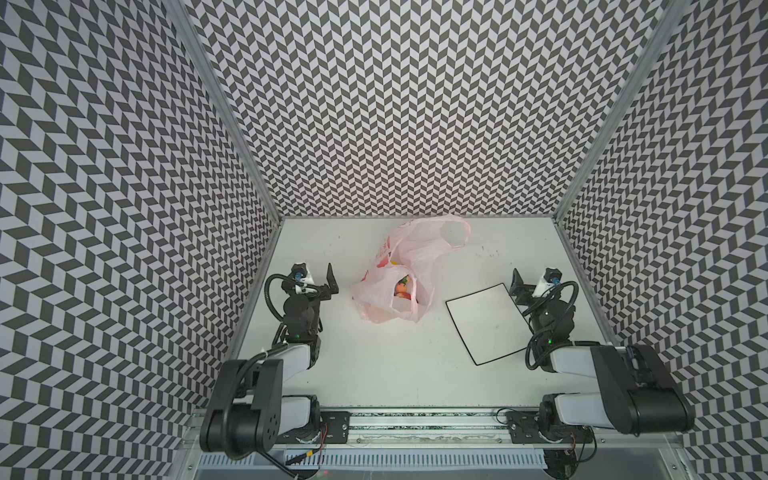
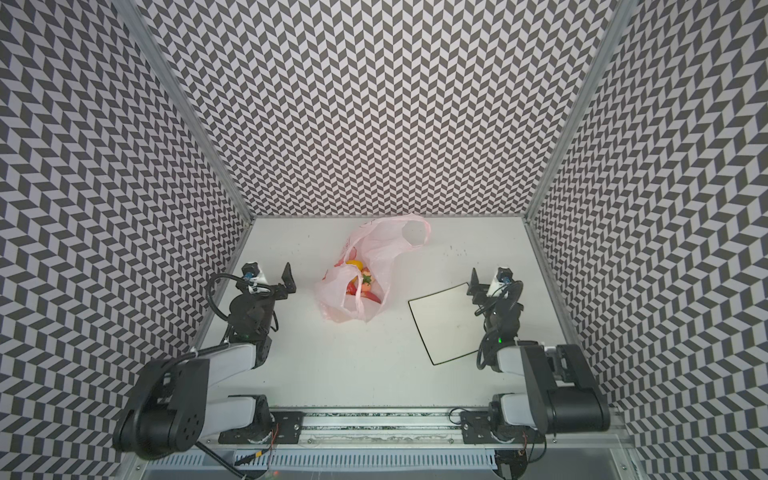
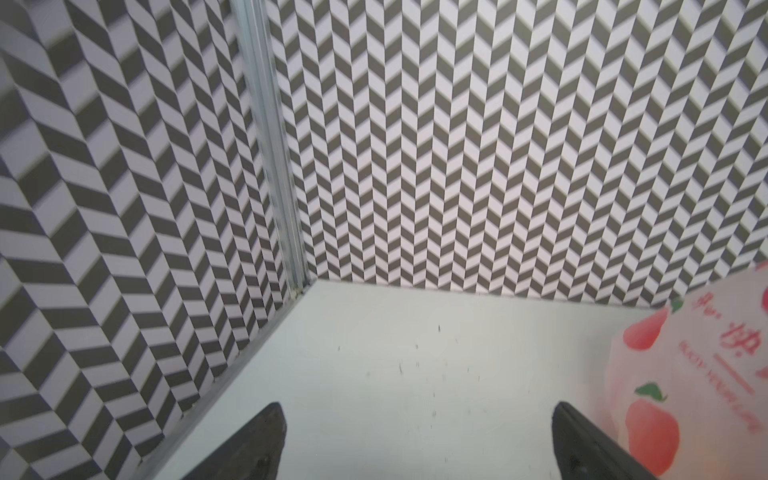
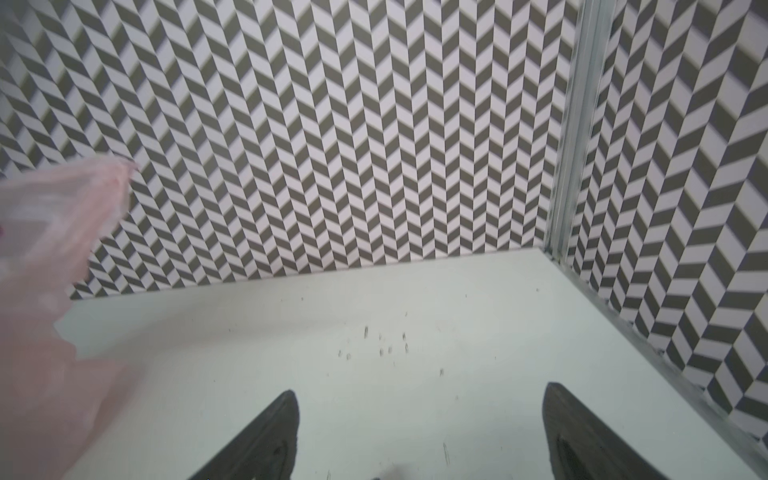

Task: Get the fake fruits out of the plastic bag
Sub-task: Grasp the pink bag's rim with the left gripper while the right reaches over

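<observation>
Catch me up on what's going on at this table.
Nothing is being handled yet. The pink plastic bag lies mid-table with the fake fruits inside, showing through its mouth. No fruit lies outside the bag. The left end effector sits close beside the bag, open and empty. The right end effector is over by the black-bordered white sheet, also open and empty.
</observation>
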`<state>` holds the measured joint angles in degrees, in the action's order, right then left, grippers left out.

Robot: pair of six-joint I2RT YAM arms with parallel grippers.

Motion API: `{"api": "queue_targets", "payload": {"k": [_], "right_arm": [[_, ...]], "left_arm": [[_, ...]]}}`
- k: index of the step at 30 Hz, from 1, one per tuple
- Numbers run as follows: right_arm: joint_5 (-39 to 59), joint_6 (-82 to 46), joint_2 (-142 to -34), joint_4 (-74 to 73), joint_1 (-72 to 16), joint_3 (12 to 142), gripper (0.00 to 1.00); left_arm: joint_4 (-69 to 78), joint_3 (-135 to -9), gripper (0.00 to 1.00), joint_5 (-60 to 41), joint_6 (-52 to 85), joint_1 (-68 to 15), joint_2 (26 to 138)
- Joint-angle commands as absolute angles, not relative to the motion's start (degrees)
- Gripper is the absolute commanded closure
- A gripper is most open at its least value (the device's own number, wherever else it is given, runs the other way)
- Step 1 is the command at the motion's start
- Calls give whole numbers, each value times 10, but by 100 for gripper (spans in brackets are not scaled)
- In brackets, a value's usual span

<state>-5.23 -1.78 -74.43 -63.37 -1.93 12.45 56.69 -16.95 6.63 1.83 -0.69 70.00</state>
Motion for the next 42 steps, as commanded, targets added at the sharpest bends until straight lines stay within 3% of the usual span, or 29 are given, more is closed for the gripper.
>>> {"api": "queue_targets", "payload": {"k": [1, 5, 11, 16, 20, 25, 35, 38, 42], "right_arm": [[-48, -67, -665, -466, -17, 183, 9], [-19, -157, -609, -283, -16, 257, 2], [105, -228, -566, -145, -16, 319, 7], [181, -276, -555, -36, -18, 371, 12], [191, -249, -571, 30, -18, 428, 12], [178, -224, -596, 90, -18, 489, 11], [173, -245, -600, 80, -18, 494, 12], [182, -245, -602, 83, -18, 497, 12], [202, -243, -608, 83, -20, 503, 17]], "left_arm": [[434, -221, 2, 69, 38, -3, 646], [281, -294, 3, 9, 113, -9, 577], [89, -433, 7, -145, 263, -43, 519], [-39, -550, 5, -160, 308, -166, 518], [-228, -676, 7, -196, 318, -243, 592], [-444, -821, 6, -110, 299, -368, 668], [-526, -827, 3, 8, 380, -522, 700], [-523, -811, 11, 50, 394, -544, 704], [-491, -803, 45, 97, 403, -544, 699]]}}
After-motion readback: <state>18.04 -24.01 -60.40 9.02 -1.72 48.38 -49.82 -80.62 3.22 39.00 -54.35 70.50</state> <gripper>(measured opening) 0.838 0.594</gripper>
